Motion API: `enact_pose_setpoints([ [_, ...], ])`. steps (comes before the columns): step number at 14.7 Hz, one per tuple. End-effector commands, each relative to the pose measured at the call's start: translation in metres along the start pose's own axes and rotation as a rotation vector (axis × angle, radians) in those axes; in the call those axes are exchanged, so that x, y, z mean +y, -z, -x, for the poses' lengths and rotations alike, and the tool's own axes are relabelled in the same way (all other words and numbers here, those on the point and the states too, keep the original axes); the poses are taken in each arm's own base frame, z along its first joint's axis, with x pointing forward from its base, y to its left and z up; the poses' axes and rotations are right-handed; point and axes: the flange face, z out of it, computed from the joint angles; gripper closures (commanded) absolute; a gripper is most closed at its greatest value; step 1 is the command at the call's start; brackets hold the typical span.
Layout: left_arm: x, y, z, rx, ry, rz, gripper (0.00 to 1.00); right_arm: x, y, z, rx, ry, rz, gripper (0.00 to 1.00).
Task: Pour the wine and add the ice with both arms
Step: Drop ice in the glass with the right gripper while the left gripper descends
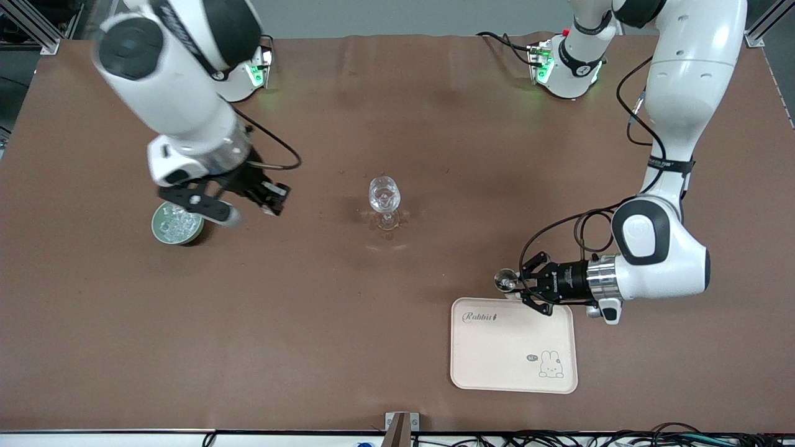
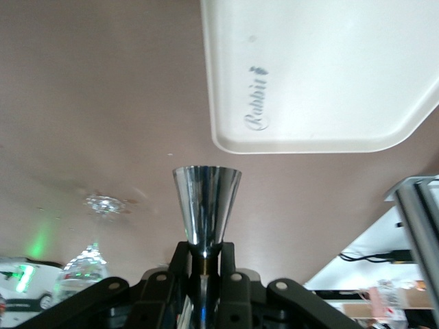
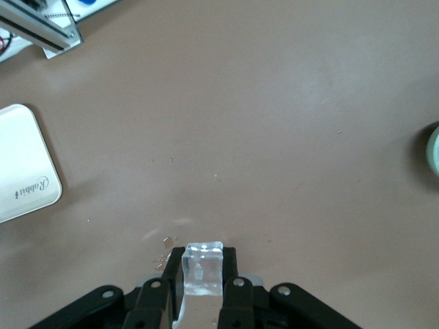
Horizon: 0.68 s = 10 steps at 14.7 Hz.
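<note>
Tray [image 1: 513,366] lay nearest camera. Left gripper [image 1: 520,284] hovered over tray's edge, clamped on steel cup [image 2: 206,205]. Wine glass [image 1: 384,195] stood farther than tray. Right gripper [image 3: 203,274] beside green bowl [image 1: 177,225] of ice [image 1: 174,220], pinching one ice cube [image 3: 204,269].

High front view, two wrist close-ups

My right arm [image 1: 180,99] motion-blurred, green bowl [image 1: 177,225] part hidden under my right gripper [image 1: 251,202], tray [image 2: 322,75] cut by frame edge.
</note>
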Motion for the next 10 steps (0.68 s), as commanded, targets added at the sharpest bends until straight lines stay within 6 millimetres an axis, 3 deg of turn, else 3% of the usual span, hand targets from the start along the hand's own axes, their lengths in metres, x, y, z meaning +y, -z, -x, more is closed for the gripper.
enact_pose_setpoints([
  [1, 0.018, -0.001, -0.030, -0.078, 0.018, 0.060, 0.99, -0.032, -0.031, 0.026, 0.026, -0.023, 0.021, 1.00],
  [4, 0.020, -0.002, -0.066, -0.115, 0.050, 0.114, 0.99, -0.062, -0.067, 0.056, 0.005, -0.022, 0.029, 1.00],
  [6, 0.024, -0.004, -0.079, -0.148, 0.103, 0.175, 0.99, -0.075, -0.092, 0.076, -0.025, -0.038, 0.049, 1.00],
  [10, 0.034, -0.015, -0.103, -0.203, 0.190, 0.284, 0.99, -0.085, -0.112, 0.110, -0.046, -0.049, 0.080, 0.99],
])
